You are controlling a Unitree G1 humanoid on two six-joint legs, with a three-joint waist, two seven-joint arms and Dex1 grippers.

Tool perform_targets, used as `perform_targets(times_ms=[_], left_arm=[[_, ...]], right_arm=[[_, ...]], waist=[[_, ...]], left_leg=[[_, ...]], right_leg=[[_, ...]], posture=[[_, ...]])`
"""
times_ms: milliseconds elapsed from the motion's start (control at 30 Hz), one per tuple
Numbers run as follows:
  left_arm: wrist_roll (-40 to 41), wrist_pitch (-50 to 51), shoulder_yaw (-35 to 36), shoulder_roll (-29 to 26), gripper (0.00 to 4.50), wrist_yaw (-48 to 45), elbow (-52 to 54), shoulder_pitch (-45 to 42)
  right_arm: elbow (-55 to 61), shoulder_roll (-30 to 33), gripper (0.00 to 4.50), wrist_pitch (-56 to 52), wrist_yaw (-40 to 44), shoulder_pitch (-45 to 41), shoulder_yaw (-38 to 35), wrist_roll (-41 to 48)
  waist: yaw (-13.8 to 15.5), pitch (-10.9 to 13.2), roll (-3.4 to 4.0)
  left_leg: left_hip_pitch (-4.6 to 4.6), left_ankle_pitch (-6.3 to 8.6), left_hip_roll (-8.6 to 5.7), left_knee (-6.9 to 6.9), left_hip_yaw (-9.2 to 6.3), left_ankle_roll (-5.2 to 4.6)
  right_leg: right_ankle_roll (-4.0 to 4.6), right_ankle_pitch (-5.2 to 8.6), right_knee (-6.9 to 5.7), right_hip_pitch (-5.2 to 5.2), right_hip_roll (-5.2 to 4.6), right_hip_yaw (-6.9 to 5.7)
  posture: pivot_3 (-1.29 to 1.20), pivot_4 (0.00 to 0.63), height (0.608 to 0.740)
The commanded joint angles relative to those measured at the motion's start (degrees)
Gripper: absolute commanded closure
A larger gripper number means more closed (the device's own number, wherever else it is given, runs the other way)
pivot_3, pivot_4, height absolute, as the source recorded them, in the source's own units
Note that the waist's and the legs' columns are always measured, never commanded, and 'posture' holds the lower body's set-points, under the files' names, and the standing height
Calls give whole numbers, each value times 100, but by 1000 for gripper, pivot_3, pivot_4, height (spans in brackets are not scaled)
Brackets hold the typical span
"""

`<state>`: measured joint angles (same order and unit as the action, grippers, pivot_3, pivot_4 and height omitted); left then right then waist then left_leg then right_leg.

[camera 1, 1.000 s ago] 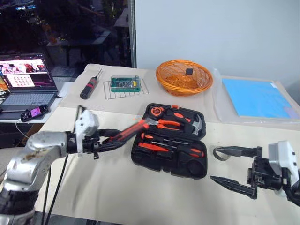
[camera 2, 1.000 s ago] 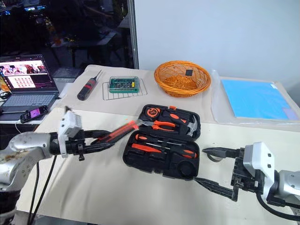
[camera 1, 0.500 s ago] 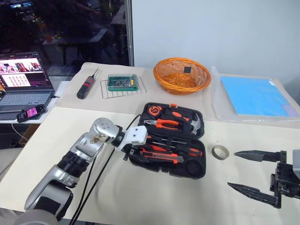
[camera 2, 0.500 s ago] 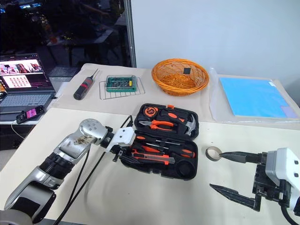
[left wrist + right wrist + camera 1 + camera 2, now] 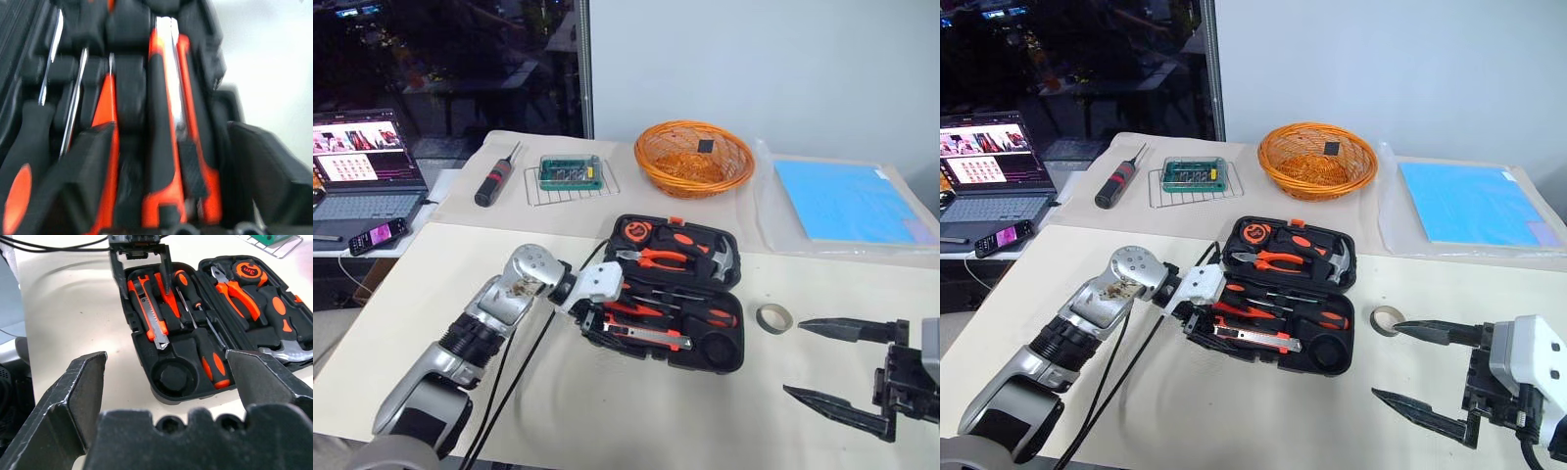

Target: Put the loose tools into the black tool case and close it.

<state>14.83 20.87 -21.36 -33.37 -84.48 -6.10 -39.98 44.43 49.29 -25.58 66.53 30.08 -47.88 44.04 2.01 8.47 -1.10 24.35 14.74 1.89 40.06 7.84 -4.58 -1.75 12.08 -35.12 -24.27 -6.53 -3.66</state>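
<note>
The black tool case [image 5: 717, 350] lies open in the middle of the table, its lid half holding pliers, a hammer and a tape measure. The orange-and-black utility knife [image 5: 651, 336] rests in the near row of the case, with slim screwdrivers [image 5: 705, 315] in the recesses beside it. My left gripper [image 5: 597, 318] is at the case's left end, open, its fingers [image 5: 83, 181] straddling the knife's [image 5: 171, 122] handle end without gripping it. My right gripper [image 5: 793, 357] hangs open and empty over the table, to the right of the case.
A roll of tape [image 5: 773, 317] lies just right of the case. Farther back are an orange wicker basket [image 5: 695, 157], a green box of bits [image 5: 570, 171] on a wire rack, a black-and-red screwdriver [image 5: 497, 179] and a blue sheet [image 5: 847, 201]. A laptop [image 5: 357, 162] and a phone [image 5: 374, 235] sit far left.
My left gripper carried the orange-handled knife to the right into the case, then opened; the knife now lies in the case. The right gripper stayed open.
</note>
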Motion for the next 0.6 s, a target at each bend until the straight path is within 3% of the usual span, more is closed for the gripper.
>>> perform_targets(times_ms=[33,133,233,267,333,467,600], left_arm=[[871,906,704,-129,373,23,485,110],[984,1174,888,-91,1035,401,723,441],[807,1245,811,-13,2163,773,877,670],[584,1285,692,67,2754,1059,784,703],[353,1365,554,170,3126,1417,689,730],[-353,1464,-236,127,4474,1633,516,728],[-786,893,-637,14,4474,1580,393,834]], right_arm=[[28,26,0,42,-63,-93,9,91],[-4,55,0,43,-106,-200,133,87],[-24,71,0,26,-112,-263,192,64],[-27,83,0,14,-130,-283,213,50],[-48,92,0,14,-130,-296,225,29],[61,138,0,-229,-192,-47,54,9],[151,99,0,-359,-165,285,-189,1]], waist=[[-10,0,1],[-6,-1,2],[14,-1,1],[27,0,0],[43,-1,2],[41,-3,-1],[34,-24,18]], left_leg=[[0,0,0,0,-1,1],[-9,-1,0,2,-3,1],[-10,-1,-1,9,-2,1],[-7,-1,-1,13,-3,1],[-6,-1,-1,18,-7,1],[-6,1,-4,18,-5,-2],[-10,3,-3,13,-3,-4]], right_leg=[[0,0,-2,0,0,0],[-4,3,-2,10,-1,0],[-5,4,-3,13,-1,2],[-1,2,-5,12,-1,1],[12,7,-3,13,-2,-2],[14,4,-2,16,-2,3],[16,6,0,16,-3,5]], posture=[[0,150,740],[0,150,740],[0,150,740],[0,150,740],[0,150,740],[0,150,740],[0,150,740]])
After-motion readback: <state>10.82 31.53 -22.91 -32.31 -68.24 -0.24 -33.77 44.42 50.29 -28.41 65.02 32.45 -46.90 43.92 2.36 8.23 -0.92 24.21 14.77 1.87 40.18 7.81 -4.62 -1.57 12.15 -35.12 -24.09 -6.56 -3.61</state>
